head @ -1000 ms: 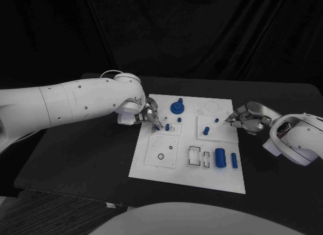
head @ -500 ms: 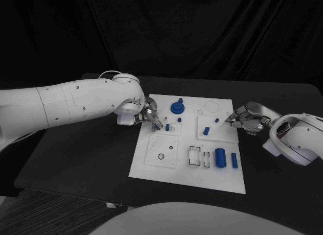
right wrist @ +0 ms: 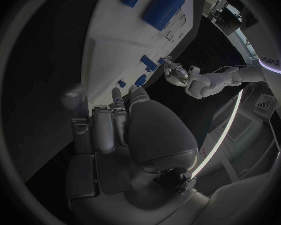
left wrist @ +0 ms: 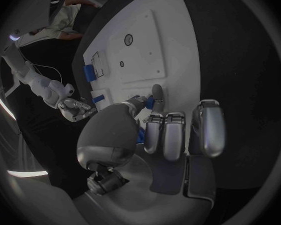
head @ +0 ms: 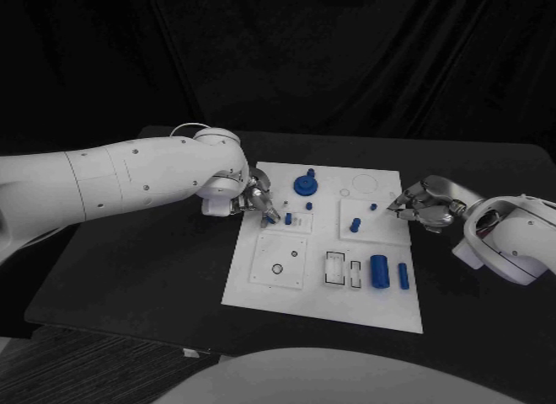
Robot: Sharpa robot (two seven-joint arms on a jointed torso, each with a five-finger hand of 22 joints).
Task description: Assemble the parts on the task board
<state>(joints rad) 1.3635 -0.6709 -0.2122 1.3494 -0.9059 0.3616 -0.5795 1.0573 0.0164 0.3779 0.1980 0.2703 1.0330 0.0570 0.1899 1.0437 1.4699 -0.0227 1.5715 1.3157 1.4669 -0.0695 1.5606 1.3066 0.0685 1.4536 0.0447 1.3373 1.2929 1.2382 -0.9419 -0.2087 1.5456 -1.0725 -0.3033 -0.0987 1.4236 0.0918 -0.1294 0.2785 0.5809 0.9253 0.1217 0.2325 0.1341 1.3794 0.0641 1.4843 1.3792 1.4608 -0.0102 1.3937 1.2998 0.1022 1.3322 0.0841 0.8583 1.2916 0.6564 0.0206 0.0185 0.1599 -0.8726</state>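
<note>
The matte black table (head: 145,269) carries the flat white rectangular task board (head: 264,282), which lies between the left hand (head: 252,200) and right hand (head: 424,204).

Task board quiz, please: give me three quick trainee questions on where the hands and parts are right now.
1. True or false: the left hand is at the task board's left edge, its fingers by a small upright blue part.
2. Multiple choice: where do the large blue cylinder and the thinner blue rod lie on the board? A) at the far edge B) toward the near right C) off the board on the table
3. Which hand is at the board's right edge, near the small blue piece?

Key: 1 true. 2 B. 3 the right hand.
</note>
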